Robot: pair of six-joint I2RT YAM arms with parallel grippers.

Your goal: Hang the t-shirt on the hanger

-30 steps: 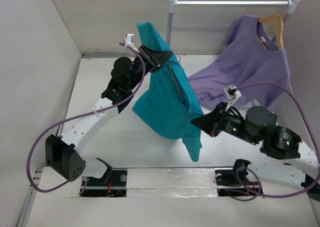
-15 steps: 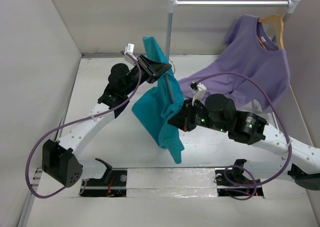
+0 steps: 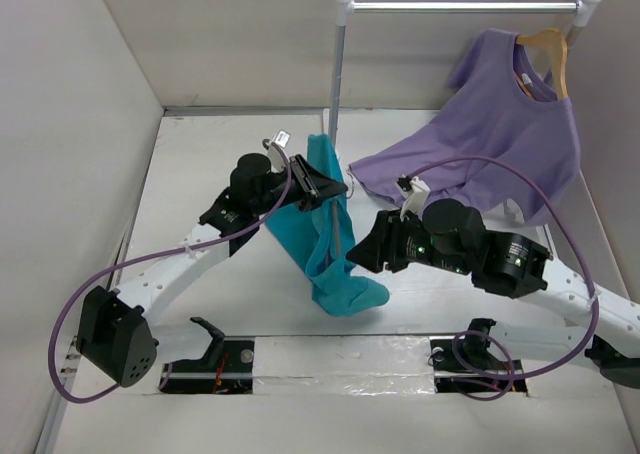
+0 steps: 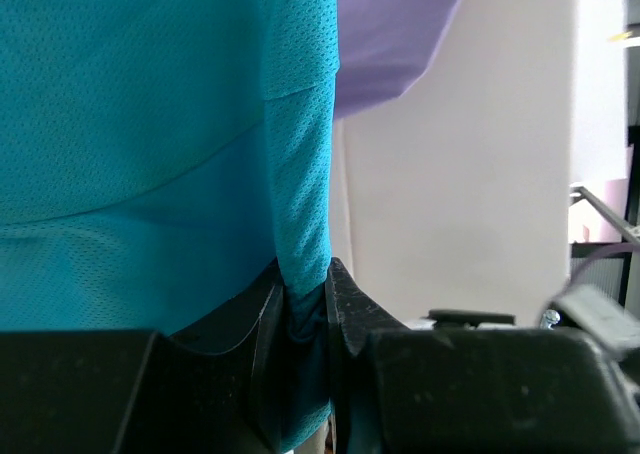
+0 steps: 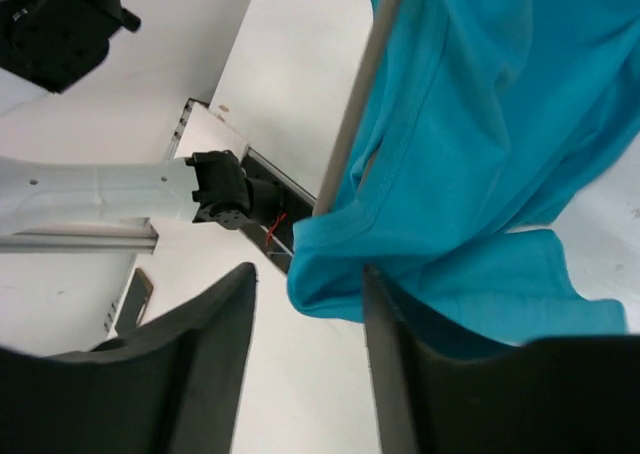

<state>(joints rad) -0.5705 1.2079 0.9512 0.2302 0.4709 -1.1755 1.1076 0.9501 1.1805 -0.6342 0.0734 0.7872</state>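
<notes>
The left arm has come down and toward the near edge since the earlier frames, and the t-shirt (image 3: 325, 244) has sunk with it. Its lower end is now bunched on the desk (image 3: 190, 154) rather than hanging free. The right arm has barely shifted.

The desk is white and boxed in by pale walls at the left and back. A metal clothes rack (image 3: 460, 7) stands at the far side. A lilac-purple shirt (image 3: 500, 124) hangs from its rail on a light wooden hanger (image 3: 550, 49), its hem trailing onto the desk.

The teal t-shirt hangs as a narrow, gathered column near the middle of the desk, just in front of the rack's left post. The dark-grey hanger (image 5: 360, 104) shows only as a thin rod running down along the cloth; the rest is hidden.

The left gripper (image 3: 325, 186) holds the top of that column — in its wrist view the fingers (image 4: 265, 314) are pressed together on a fold of teal fabric.

The right gripper (image 5: 308, 274) sits just right of the shirt's lower half with its fingers (image 5: 225, 314) about half open. The hem lies in the gap between them — whether it touches either finger, I cannot tell.
</notes>
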